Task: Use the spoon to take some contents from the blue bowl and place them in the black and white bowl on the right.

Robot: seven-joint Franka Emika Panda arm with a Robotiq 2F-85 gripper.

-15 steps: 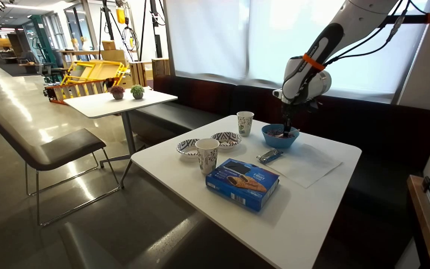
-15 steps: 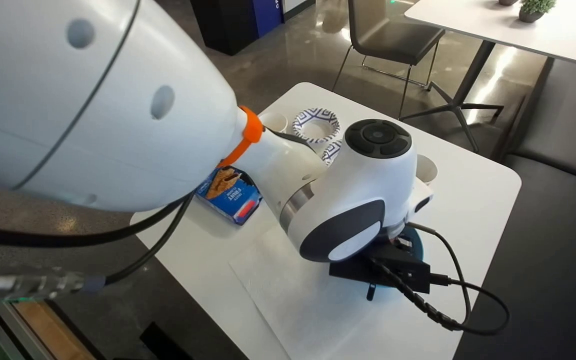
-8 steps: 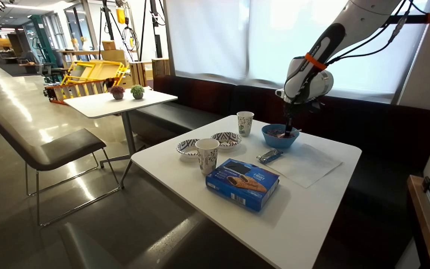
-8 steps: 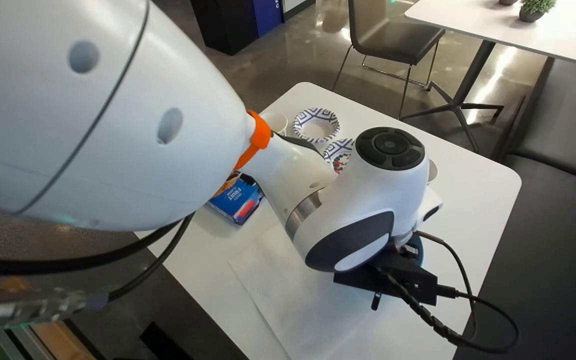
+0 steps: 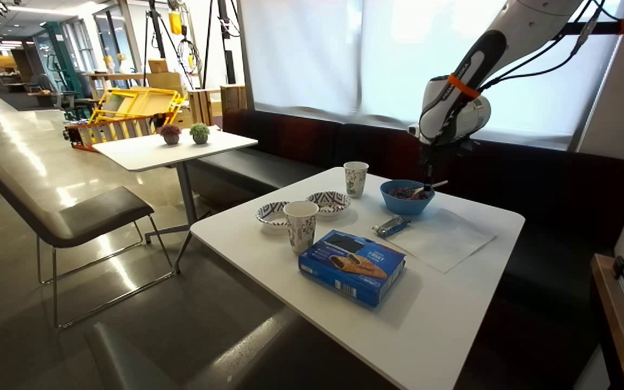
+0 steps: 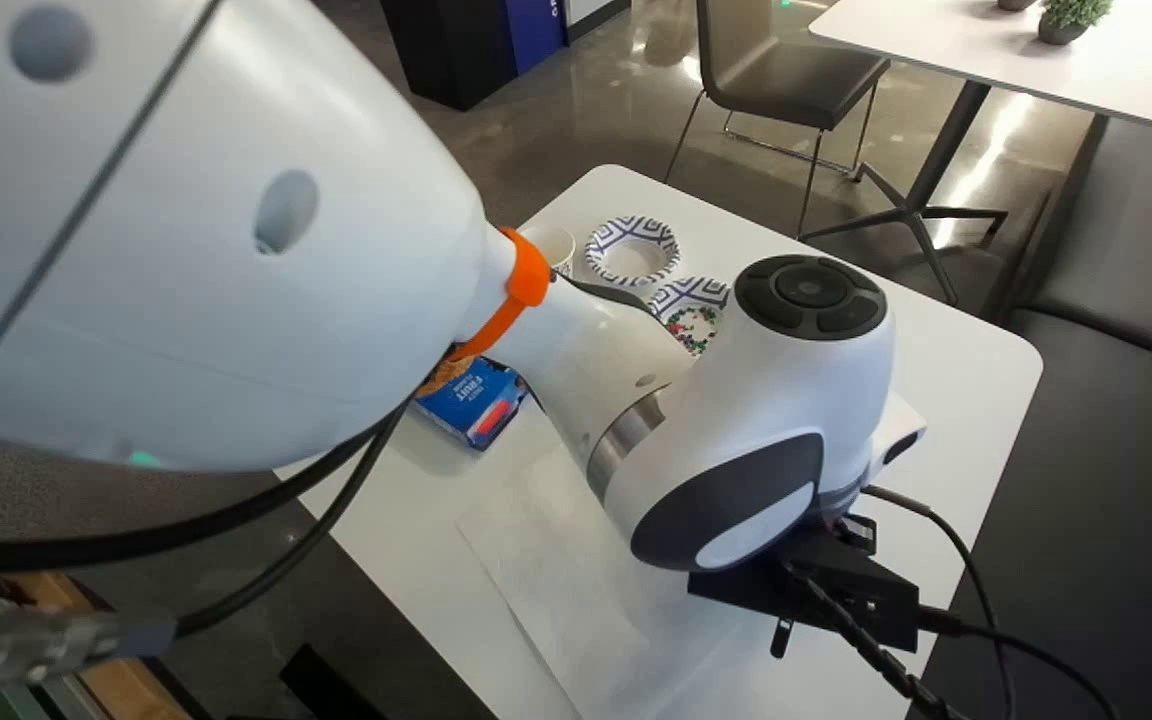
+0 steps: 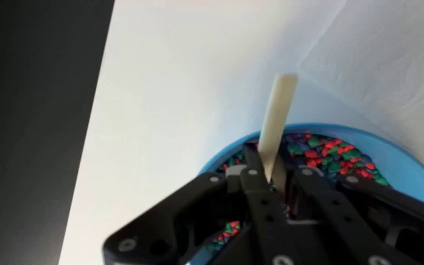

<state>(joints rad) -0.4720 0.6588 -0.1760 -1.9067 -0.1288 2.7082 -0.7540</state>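
The white tabletop carried a blue fruit-pastry box. The end effector hung over the blue bowl, which stood near a geometric-patterned paper bowl. The spoon was clamped in the end effector's fingers, its handle slanting past the blue rim. Multicoloured pebbles lay in both bowls.

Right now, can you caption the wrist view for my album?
Over the blue bowl of red, green and blue bits, the pincer grips the spoon.

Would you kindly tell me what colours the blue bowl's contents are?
The contents are red, green and dark blue, clearest in the wrist view.
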